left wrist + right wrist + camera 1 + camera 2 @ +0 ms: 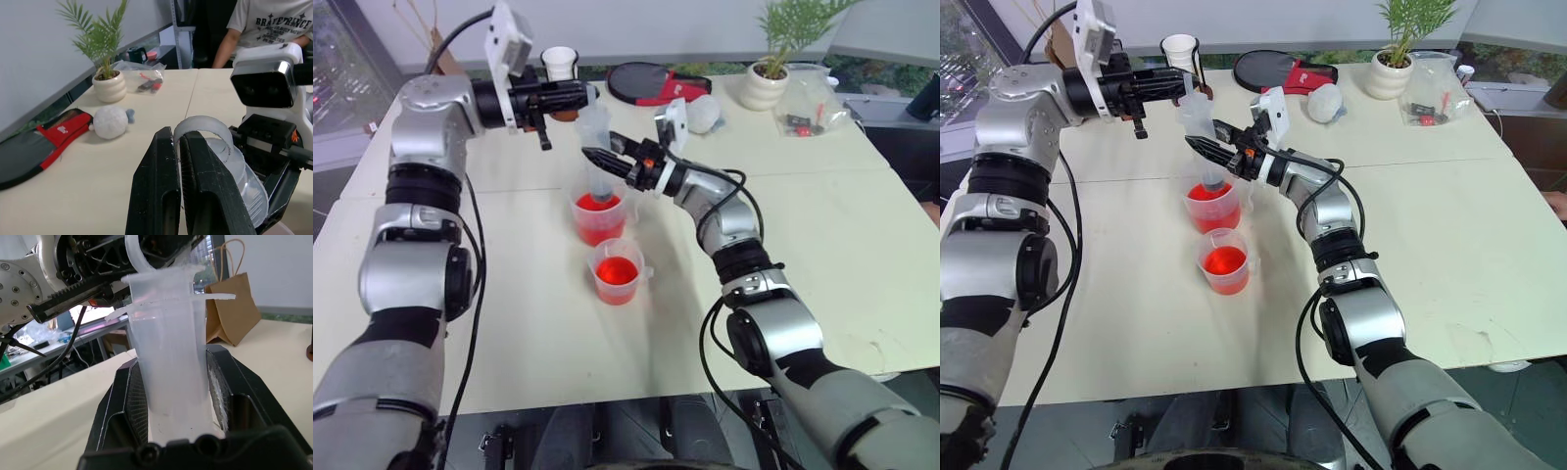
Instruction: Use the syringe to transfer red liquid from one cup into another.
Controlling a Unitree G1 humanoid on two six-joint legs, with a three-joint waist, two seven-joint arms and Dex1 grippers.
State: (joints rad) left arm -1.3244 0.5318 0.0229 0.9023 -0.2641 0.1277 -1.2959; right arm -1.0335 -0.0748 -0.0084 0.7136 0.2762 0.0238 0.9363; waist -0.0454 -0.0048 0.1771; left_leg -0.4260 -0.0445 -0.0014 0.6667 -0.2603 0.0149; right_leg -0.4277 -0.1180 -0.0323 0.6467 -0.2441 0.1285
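Drawing up red liquid (pixel 597 221) from the taller cup (pixel 599 217), the right gripper (pixel 599 157) clamps the syringe (pixel 597 147) barrel while the left gripper (pixel 590 94), pinched on the plunger ring, must next pull upward.

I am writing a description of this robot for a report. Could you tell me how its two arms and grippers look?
Both arms are built of silver-grey metallic shells joined by black ribbed segments, with black cables running loosely along them. Each wrist carries a white camera housing. The left gripper and the right gripper each have two black fingers; small orange-red accents show near the right wrist.
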